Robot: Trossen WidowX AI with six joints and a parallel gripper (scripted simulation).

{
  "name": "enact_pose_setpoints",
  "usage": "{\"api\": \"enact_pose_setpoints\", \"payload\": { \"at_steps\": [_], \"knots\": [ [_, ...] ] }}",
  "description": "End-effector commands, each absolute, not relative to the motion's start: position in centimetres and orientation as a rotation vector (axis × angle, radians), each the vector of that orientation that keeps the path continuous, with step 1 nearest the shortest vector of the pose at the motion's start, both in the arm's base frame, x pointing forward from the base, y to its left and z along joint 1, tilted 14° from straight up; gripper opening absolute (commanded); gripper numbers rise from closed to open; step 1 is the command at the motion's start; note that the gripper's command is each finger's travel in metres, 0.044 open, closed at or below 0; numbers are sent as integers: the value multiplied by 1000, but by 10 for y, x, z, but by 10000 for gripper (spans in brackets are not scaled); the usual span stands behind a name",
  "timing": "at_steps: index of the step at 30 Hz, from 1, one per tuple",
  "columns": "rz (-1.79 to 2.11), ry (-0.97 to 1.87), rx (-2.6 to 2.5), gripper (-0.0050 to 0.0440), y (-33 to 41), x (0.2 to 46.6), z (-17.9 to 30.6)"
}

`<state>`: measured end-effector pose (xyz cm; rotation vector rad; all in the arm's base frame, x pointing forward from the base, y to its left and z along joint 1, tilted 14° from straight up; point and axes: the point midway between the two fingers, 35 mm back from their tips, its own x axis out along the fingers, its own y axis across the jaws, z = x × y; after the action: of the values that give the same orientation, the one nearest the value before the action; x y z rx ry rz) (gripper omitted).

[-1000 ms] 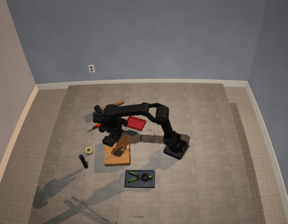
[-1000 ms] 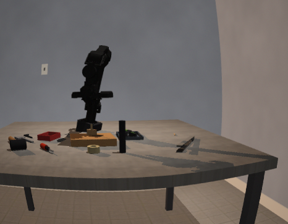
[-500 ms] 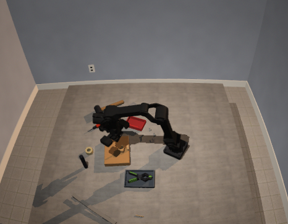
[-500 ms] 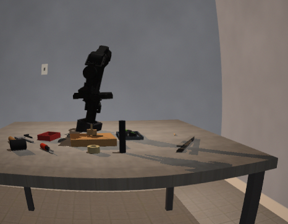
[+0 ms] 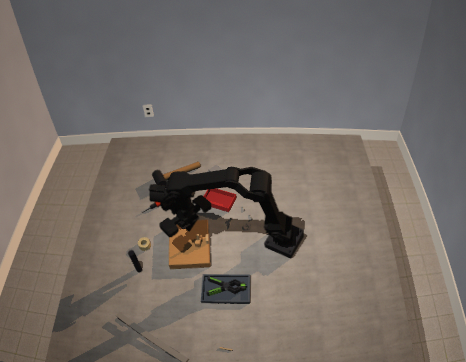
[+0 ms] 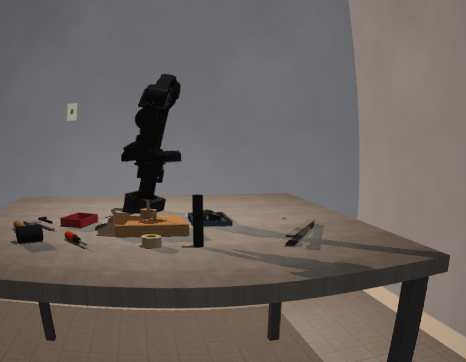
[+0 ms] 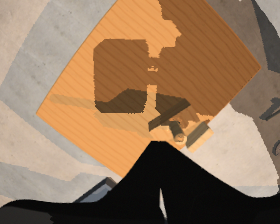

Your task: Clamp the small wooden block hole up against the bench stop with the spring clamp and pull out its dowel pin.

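Note:
A wooden board lies left of the arm's base, also seen in the exterior view and the wrist view. The small wooden block sits on it near the bench stop, with its pale dowel pin standing upright in it. The green-and-black spring clamp lies in a dark tray in front of the board. My gripper hangs well above the board's back edge, fingers shut together with nothing between them. It does not touch the block, the pin or the clamp.
A red tray lies behind the board. A tape roll, an upright black cylinder and a red-handled screwdriver stand left of the board. A mallet lies at the far left. A dark ruler lies near the table's front.

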<state>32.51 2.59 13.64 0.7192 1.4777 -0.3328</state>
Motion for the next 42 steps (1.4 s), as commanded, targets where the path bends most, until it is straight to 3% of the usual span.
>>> {"api": "enact_pose_setpoints", "payload": {
  "at_steps": [1,42],
  "knots": [
    [-374,1477,760,0,27,326,133],
    [-770,1393,1165,0,36,332,123]
  ]
}}
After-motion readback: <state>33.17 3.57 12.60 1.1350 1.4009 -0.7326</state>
